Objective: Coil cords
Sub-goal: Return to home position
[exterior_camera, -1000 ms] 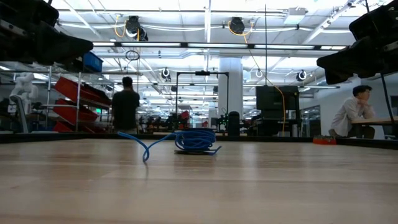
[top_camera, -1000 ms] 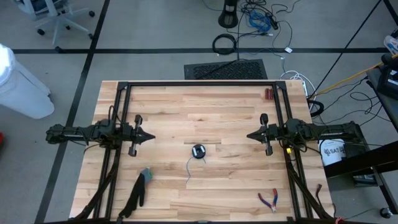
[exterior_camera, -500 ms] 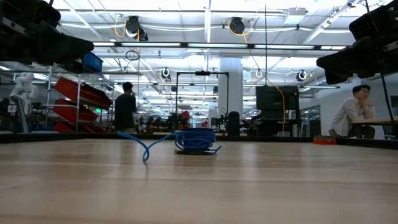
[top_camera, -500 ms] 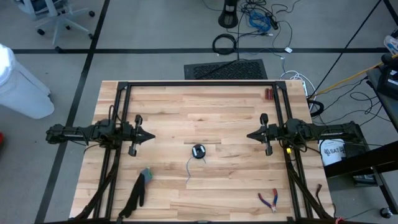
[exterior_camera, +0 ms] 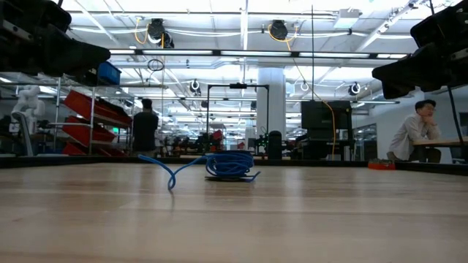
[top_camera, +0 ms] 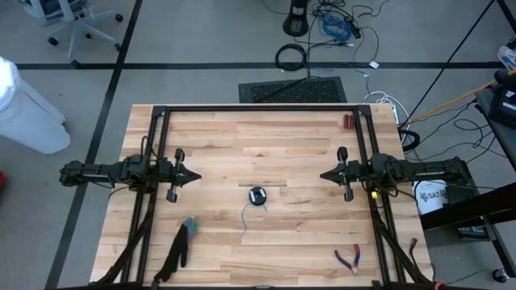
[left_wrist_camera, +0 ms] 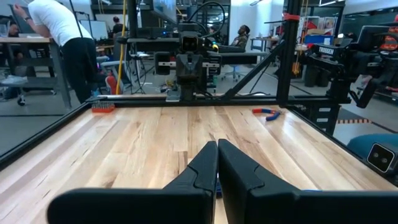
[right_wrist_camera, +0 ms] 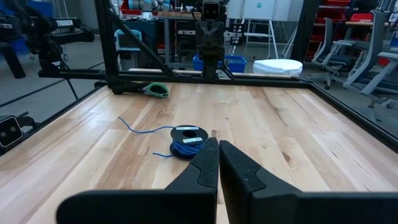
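Note:
The cord (top_camera: 257,196) is thin and blue, wound on a small round dark spool with a pale label, lying flat at the table's middle. In the right wrist view the spool (right_wrist_camera: 186,142) shows clearly. A loose tail (top_camera: 244,219) runs from it toward the near edge. The low view shows the coil (exterior_camera: 230,164) on the wood. My left gripper (top_camera: 197,176) hangs shut above the table's left side, pointing level at the spool. My right gripper (top_camera: 322,176) hangs shut on the right side, facing it. Both are well apart from the cord. In the left wrist view my own fingers (left_wrist_camera: 205,163) hide the spool.
Red-handled pliers (top_camera: 349,258) lie near the front right corner. A black and green object (top_camera: 182,240) lies at the front left. A small red item (top_camera: 347,122) sits at the far right. A black frame (top_camera: 258,109) rims the table. People are in the room beyond.

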